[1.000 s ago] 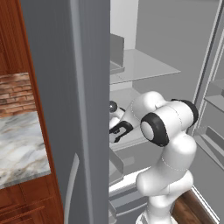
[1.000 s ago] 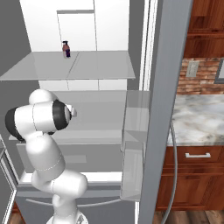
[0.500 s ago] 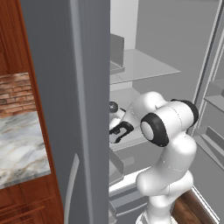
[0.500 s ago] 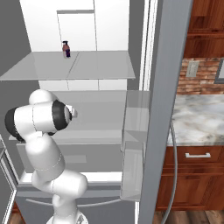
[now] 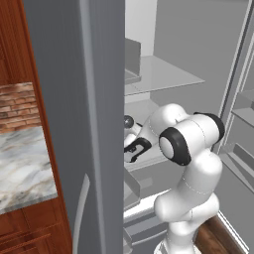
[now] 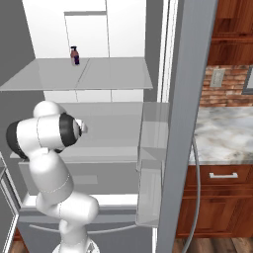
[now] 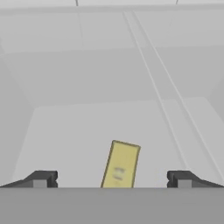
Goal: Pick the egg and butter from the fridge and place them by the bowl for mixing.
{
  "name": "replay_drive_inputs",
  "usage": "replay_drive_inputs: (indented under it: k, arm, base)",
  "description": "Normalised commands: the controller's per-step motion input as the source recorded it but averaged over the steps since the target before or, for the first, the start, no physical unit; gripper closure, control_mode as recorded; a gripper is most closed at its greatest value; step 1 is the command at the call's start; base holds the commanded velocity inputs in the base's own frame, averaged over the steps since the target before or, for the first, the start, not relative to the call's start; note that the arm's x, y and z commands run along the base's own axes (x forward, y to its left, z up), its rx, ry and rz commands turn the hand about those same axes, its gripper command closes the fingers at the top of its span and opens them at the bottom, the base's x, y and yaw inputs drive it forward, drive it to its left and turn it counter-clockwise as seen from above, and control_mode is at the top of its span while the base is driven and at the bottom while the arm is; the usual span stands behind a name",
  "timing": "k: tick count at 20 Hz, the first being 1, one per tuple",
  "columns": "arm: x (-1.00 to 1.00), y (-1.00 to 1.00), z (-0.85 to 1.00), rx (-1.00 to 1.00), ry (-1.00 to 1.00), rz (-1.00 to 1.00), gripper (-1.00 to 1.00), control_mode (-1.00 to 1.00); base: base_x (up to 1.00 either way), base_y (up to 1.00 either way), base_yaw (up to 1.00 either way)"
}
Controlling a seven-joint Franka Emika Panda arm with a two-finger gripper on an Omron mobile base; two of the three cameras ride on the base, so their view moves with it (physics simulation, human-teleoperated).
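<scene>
The butter (image 7: 120, 165) is a pale yellow stick lying flat on a white shelf inside the fridge (image 6: 113, 74). In the hand view it lies between my two fingertips (image 7: 41, 178), close in front of my gripper (image 7: 111, 179), and nothing touches it. The jaws stand wide open and hold nothing. In the left base view my gripper (image 5: 133, 150) reaches into the middle shelf, partly hidden behind the open grey door (image 5: 79, 124). The egg and the bowl are out of view.
A small dark bottle (image 6: 75, 55) stands on the upper glass shelf (image 6: 89, 74). Open doors flank the arm on both sides, with door bins (image 6: 150, 163) on the right. A marble counter (image 6: 222, 133) over wooden cabinets lies beyond the right door.
</scene>
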Motion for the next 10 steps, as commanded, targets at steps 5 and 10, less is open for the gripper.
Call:
replay_drive_inputs:
  k: [5, 10]
  arm:
    - [0.00, 0.00, -0.27, 0.00, 0.00, 0.00, 1.00, -1.00]
    - [0.00, 0.00, 0.00, 0.00, 0.00, 0.00, 1.00, -1.00]
  base:
    - [0.00, 0.00, 0.00]
    - [0.00, 0.00, 0.00]
